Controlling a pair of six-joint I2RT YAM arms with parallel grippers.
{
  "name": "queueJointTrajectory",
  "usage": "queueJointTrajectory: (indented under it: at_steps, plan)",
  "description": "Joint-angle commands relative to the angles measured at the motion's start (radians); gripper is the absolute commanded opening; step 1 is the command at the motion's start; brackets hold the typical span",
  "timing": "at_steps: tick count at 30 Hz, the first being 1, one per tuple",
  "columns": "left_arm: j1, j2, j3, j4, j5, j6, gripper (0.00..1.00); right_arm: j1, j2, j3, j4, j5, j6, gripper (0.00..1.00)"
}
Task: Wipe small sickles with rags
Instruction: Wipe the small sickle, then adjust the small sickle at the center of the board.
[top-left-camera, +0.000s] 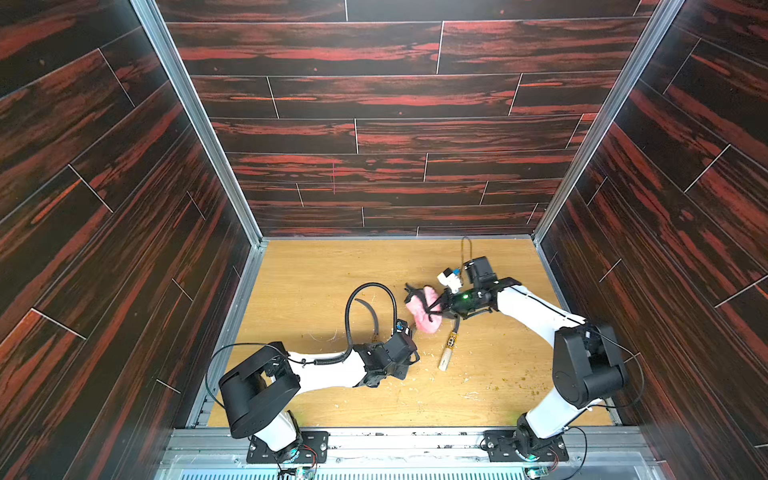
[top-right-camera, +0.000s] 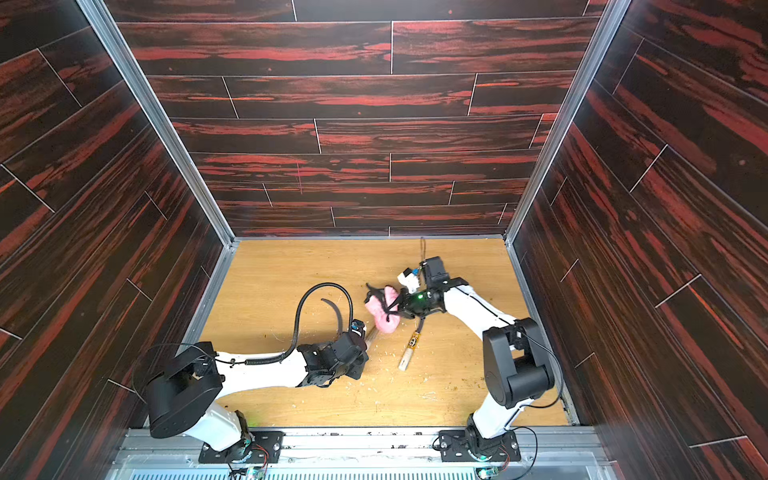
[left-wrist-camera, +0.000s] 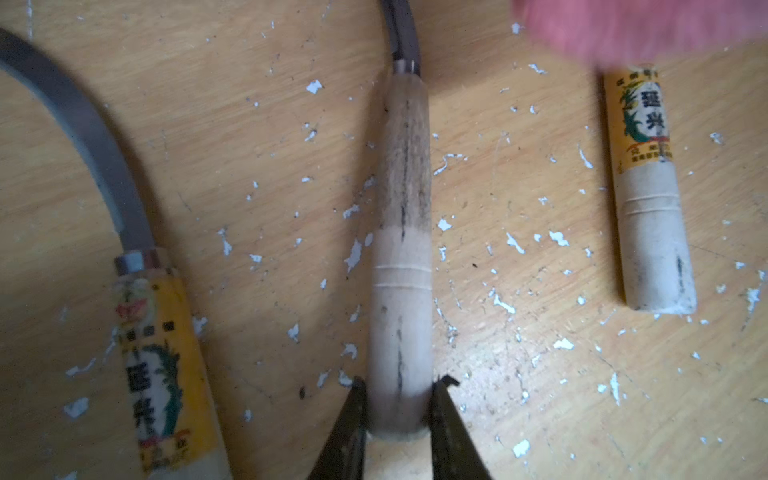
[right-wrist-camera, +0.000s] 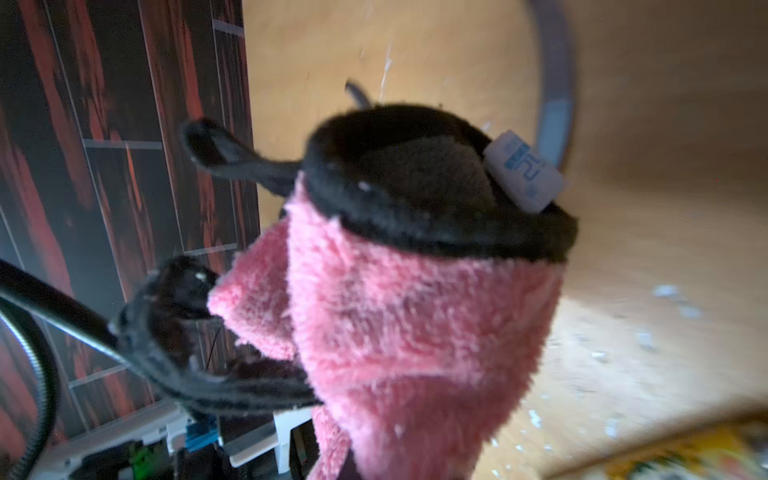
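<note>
While the left gripper clamps the butt of a plain-handled sickle, the right gripper is closed on the one pink rag. Two more yellow-labelled sickles lie on the wooden table, flanking it: a second sickle and a third sickle, its neck hidden by the rag. Three sickles in all.

Both top views are evenly lit and sharp, the walls stretched wide at the edges; the surface is bright, with soft shadows under the arms. The left wrist view is dim and flat: the middle sickle slightly soft, the rag a pink smear. The right wrist view shows the rag in rough focus, everything behind blurred
</note>
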Motion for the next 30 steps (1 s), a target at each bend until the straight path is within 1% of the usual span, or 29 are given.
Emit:
queueJointTrajectory:
  at_steps: [1,8,14,18,23,30]
  plan:
    - [0.004,-0.016,-0.009,0.004,0.007,0.004,0.07,-0.013,-0.042,0.04,-0.027,0.039,0.012,0.0]
    - [0.003,0.008,0.021,-0.039,0.019,0.007,0.25,-0.038,-0.07,0.084,-0.064,0.08,-0.009,0.0]
    - [0.011,0.038,0.05,-0.066,0.04,0.003,0.31,-0.059,-0.094,0.101,-0.096,0.097,-0.031,0.0]
    - [0.025,0.057,0.073,-0.074,0.058,0.004,0.34,-0.074,-0.116,0.101,-0.1,0.075,-0.03,0.0]
    - [0.05,0.073,0.113,-0.086,0.093,0.018,0.41,-0.084,-0.142,0.107,-0.118,0.074,-0.04,0.0]
    - [0.112,0.158,0.211,-0.13,0.156,0.056,0.41,-0.107,-0.17,0.098,-0.129,0.062,-0.054,0.0]
